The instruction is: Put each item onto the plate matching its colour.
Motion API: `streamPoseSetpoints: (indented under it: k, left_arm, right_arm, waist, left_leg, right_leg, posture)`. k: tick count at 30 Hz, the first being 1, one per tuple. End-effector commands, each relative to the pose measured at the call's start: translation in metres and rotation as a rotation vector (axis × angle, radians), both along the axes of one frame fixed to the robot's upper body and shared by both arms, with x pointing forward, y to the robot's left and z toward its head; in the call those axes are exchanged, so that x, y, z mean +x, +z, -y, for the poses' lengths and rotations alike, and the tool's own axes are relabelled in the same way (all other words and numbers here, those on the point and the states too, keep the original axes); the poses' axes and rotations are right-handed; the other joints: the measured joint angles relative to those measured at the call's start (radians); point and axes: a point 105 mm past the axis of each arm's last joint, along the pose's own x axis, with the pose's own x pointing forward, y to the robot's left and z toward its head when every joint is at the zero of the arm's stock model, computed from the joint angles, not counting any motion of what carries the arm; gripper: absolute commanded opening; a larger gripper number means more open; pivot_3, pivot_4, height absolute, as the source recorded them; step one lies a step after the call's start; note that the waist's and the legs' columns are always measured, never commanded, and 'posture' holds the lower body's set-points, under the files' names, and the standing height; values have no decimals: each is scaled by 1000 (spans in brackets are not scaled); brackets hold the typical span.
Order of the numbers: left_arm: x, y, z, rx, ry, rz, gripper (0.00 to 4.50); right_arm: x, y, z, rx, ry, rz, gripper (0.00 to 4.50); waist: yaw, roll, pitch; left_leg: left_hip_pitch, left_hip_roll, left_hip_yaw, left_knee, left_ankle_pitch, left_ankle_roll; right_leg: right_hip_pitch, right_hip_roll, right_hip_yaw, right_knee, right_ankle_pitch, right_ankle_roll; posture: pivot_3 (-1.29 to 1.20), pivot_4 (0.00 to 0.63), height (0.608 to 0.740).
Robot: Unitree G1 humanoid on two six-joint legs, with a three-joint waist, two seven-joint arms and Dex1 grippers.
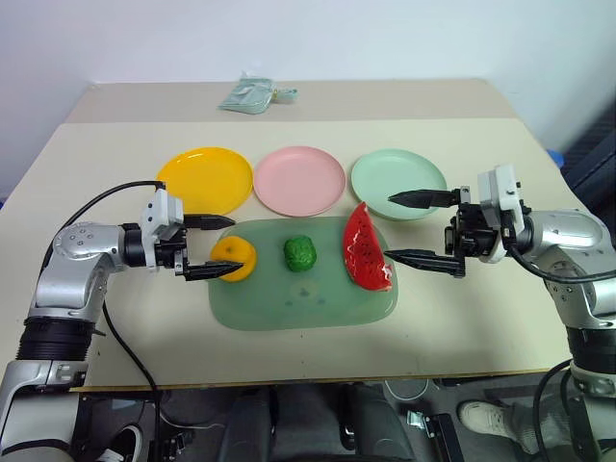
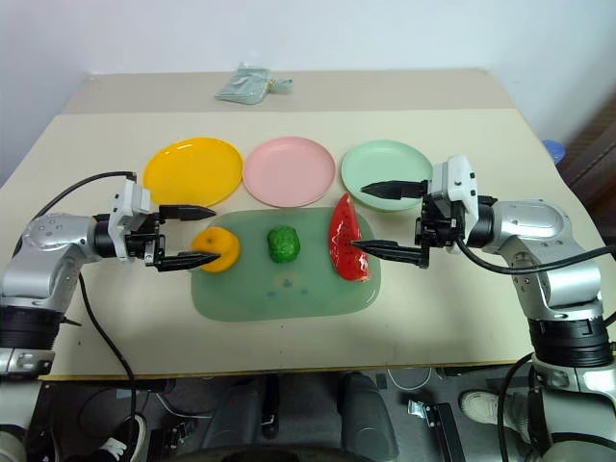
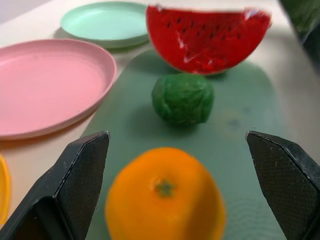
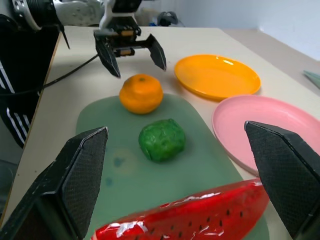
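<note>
Left end effector [image 1: 206,245] is spread wide, fingers level and pointing toward the table's middle; the orange [image 1: 234,259] sits between the two fingertips at the mat's left end, and no contact with either fingertip can be made out, so nothing is grasped. In the left wrist view the orange [image 3: 165,197] lies centred in the gap between the two black fingers [image 3: 70,187]. Right end effector [image 1: 409,227] is likewise fully spread and empty, fingers level and pointing inward from the table's right side; its upper finger lies over the near rim of the mint green plate [image 1: 397,181], its lower finger tip is just beside the watermelon wedge [image 1: 366,247], contact uncertain. The wedge stands on the right part of the translucent green mat [image 1: 289,308], long axis running from the table's far edge toward its near edge, curved rind side toward the mat's centre, red seeded face upward. The dark-green bumpy fruit [image 1: 300,253] rests mid-mat, between orange and wedge, apart from both. Yellow plate [image 1: 204,180], pink plate [image 1: 298,180] and mint green plate stand in a row along the mat's far side, all three bare. A small pale pouch [image 1: 248,95] lies near the table's far edge.
</note>
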Motion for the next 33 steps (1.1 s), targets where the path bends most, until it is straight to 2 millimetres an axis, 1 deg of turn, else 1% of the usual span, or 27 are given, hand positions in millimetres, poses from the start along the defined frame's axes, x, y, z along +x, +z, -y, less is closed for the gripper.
streamPoseSetpoints:
  k: [1,4,7,10,11,12,14,16,17,19,21,24,26,29,31,33]
  left_arm:
    - [3,-6,0,65,-10,46,4500]
    - [5,-17,1,109,-17,41,4500]
    - [8,-30,0,144,2,-2,4500]
    - [12,-33,3,100,25,-19,3711]
    - [13,-31,4,93,24,12,3466]
    - [14,-28,6,75,31,26,3354]
    - [15,-22,6,43,41,42,3354]
    - [31,9,2,-105,139,85,3354]
    - [42,23,-3,-171,210,93,3354]
    - [63,36,-16,-209,360,124,3354]
    - [81,46,-27,-261,485,144,3354]
    - [104,63,-35,-332,652,209,3354]
    - [115,67,-36,-341,738,246,3354]
    - [126,60,-40,-322,837,244,3354]
    - [132,50,-46,-332,907,193,3354]
    - [136,44,-55,-335,995,183,3354]
  right_arm:
    - [-5,11,4,15,-13,41,4471]
    - [-6,11,3,18,-16,41,4471]
    - [-7,12,3,20,-21,44,4471]
    - [-6,12,3,19,-28,44,4500]
    - [-6,11,3,22,-27,42,4500]
    - [-6,11,2,21,-26,42,4500]
    - [-7,10,2,22,-26,42,4500]
    - [-5,12,2,36,-29,46,4500]
    - [-4,14,1,49,-30,46,4500]
    - [-2,16,-1,69,-36,44,4500]
    - [1,19,-5,95,-48,37,4500]
    - [17,29,-12,176,-115,34,4500]
    - [31,33,-15,211,-183,43,4500]
    - [43,33,-15,214,-257,63,4500]
    - [46,30,-17,197,-280,83,4500]
    - [46,29,-17,183,-294,95,4500]
  waist:
    - [0,0,0]
    - [0,0,0]
    - [1,0,0]
    - [2,0,0]
    - [4,0,0]
    - [4,0,0]
    - [5,0,0]
    - [5,0,0]
    - [6,0,0]
    - [12,-1,0]
    - [15,-1,0]
    - [14,-1,0]
    - [15,-1,0]
    - [19,-1,0]
    - [20,-1,0]
    - [21,-1,0]
  left_leg:
    - [0,0,0,0,0,0]
    - [0,0,0,0,0,0]
    - [0,0,0,0,0,0]
    - [0,0,0,0,0,0]
    - [0,0,0,0,0,0]
    - [0,0,0,0,0,0]
    - [0,0,0,0,0,0]
    - [0,0,0,0,0,0]
    - [0,0,0,1,0,0]
    - [0,0,-1,1,0,0]
    - [0,0,-1,2,0,0]
    - [0,0,-1,2,0,0]
    - [0,0,-1,2,0,0]
    - [-1,-1,0,2,0,0]
    - [-1,-1,0,1,0,0]
    - [-1,-1,0,1,0,0]
  right_leg:
    - [0,0,0,0,0,0]
    - [0,0,0,0,0,0]
    - [0,0,0,0,0,0]
    - [0,0,0,0,0,0]
    - [0,-1,0,0,0,0]
    - [0,-1,0,0,0,0]
    - [0,-1,0,0,0,0]
    - [0,-1,0,0,0,0]
    - [0,-1,0,1,0,0]
    - [0,0,0,1,0,0]
    - [0,0,0,1,0,1]
    - [0,0,0,1,0,1]
    - [0,0,0,1,0,1]
    - [0,0,0,1,1,1]
    - [0,0,0,1,1,1]
    - [0,0,0,1,1,1]
  posture:
    - [0,150,740]
    - [0,150,740]
    - [0,150,740]
    - [0,150,740]
    - [0,150,740]
    - [0,150,740]
    - [0,150,740]
    - [0,150,740]
    - [0,150,740]
    - [0,150,740]
    - [0,150,740]
    - [0,150,740]
    - [0,150,740]
    - [0,150,740]
    - [0,150,740]
    - [0,150,740]
